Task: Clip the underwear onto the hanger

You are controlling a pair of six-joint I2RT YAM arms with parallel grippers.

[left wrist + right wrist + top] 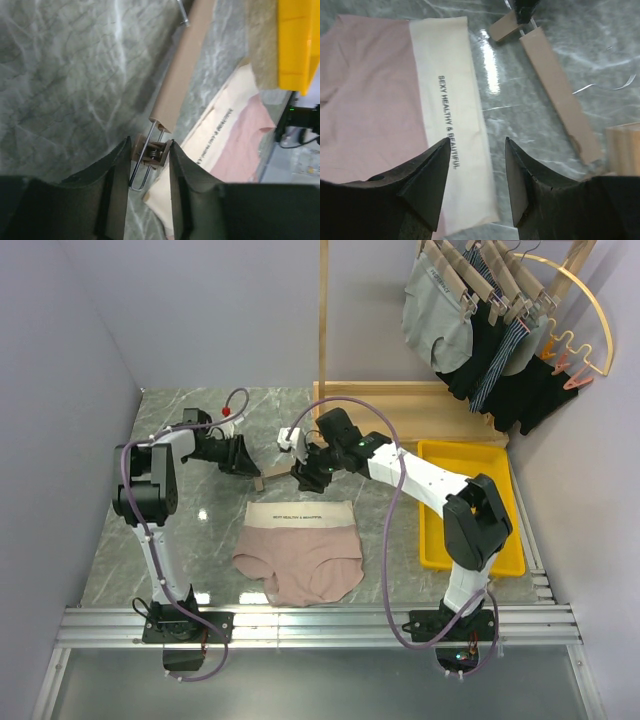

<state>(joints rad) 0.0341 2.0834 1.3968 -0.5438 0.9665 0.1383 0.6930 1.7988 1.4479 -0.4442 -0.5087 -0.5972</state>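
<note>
The underwear (pixel 300 558), dusty pink with a cream lettered waistband (pixel 300 512), lies flat at the table's middle. The hanger (pixel 263 481) lies just behind the waistband, mostly hidden under my arms. In the left wrist view my left gripper (pixel 150 150) is opening around the wooden clip (pixel 152 153) at the end of the hanger's bar (pixel 181 65), close to the waistband's corner (pixel 220 127). My right gripper (pixel 477 145) is open and empty. It hovers over the waistband's end (pixel 451 100), with the hanger's bar (pixel 559 95) to its right.
A yellow tray (pixel 470 502) sits at the right. A wooden rack base (pixel 400 405) and post stand behind. Grey, black and striped garments (pixel 480 330) hang at the back right beside a gold wire arch (pixel 592 320). Grey walls close both sides.
</note>
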